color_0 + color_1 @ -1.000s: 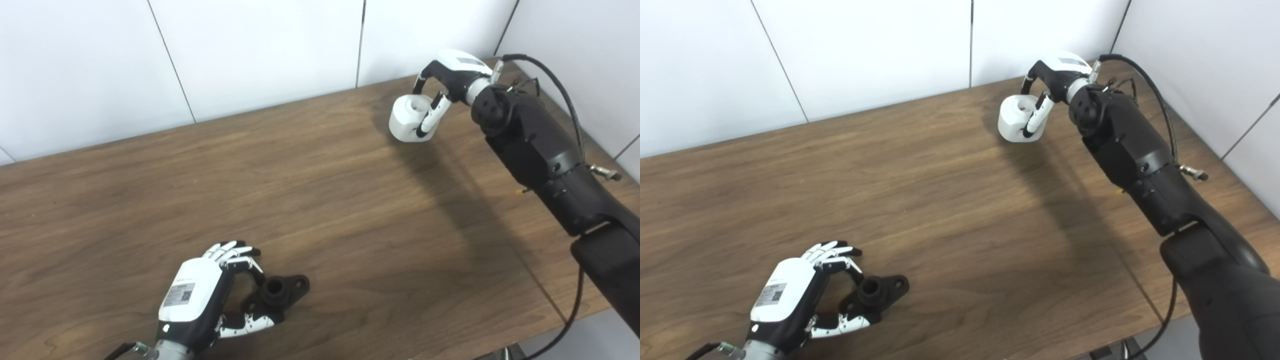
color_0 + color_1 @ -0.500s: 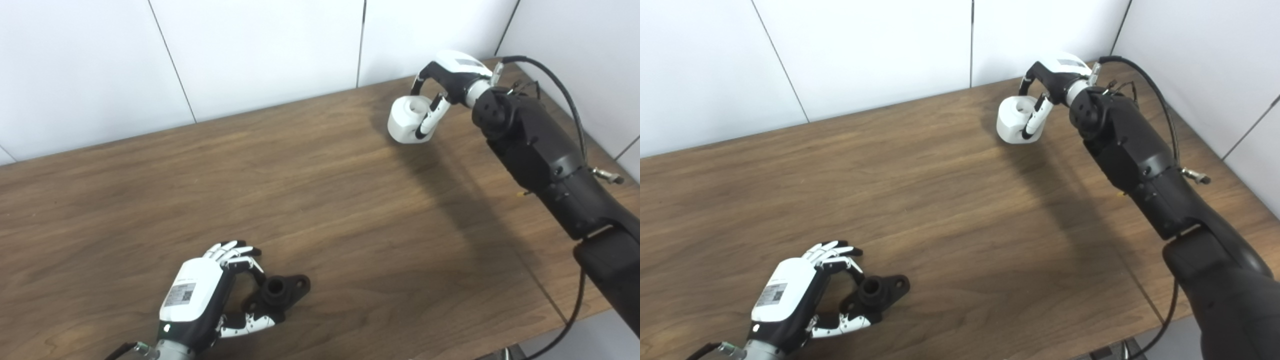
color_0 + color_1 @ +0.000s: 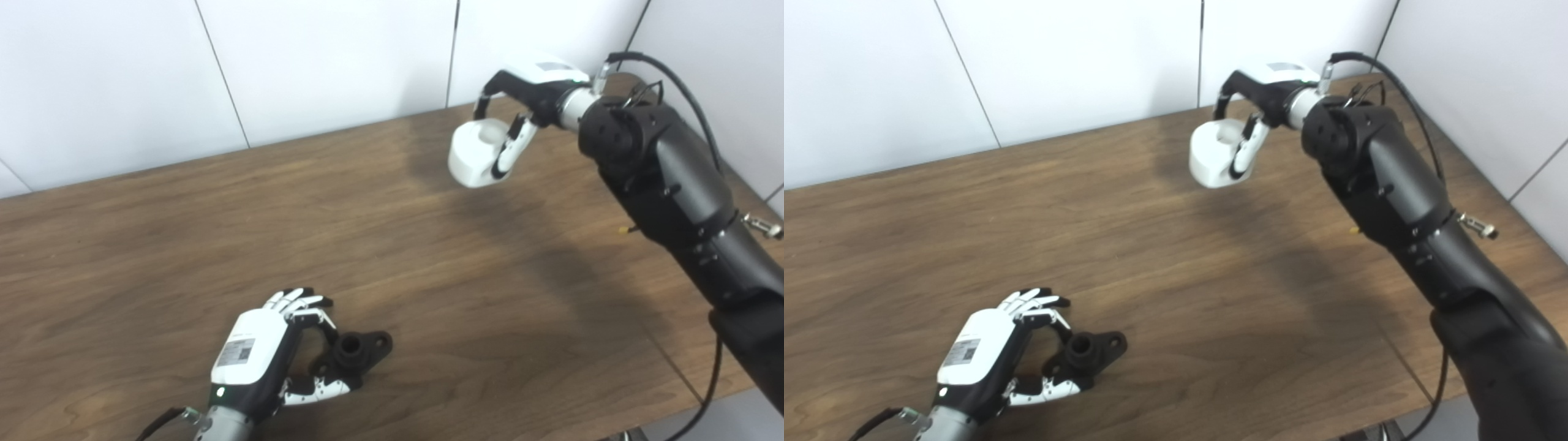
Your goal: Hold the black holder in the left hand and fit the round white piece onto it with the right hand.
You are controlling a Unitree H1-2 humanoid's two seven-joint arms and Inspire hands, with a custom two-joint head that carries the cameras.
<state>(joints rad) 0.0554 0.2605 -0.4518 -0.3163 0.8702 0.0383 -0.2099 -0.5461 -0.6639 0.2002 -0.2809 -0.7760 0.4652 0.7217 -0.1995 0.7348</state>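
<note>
- The right hand (image 3: 520,101), gripping the white piece (image 3: 476,154), has carried it left and clear of the far table (image 3: 380,233).
- The left hand (image 3: 260,361) stays near, fingers (image 3: 318,389) curled about the holder (image 3: 354,355) on the table.

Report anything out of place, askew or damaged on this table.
Nothing stands out. The left hand grips the black holder on the table; the right hand holds the round white piece aloft, intact.
</note>
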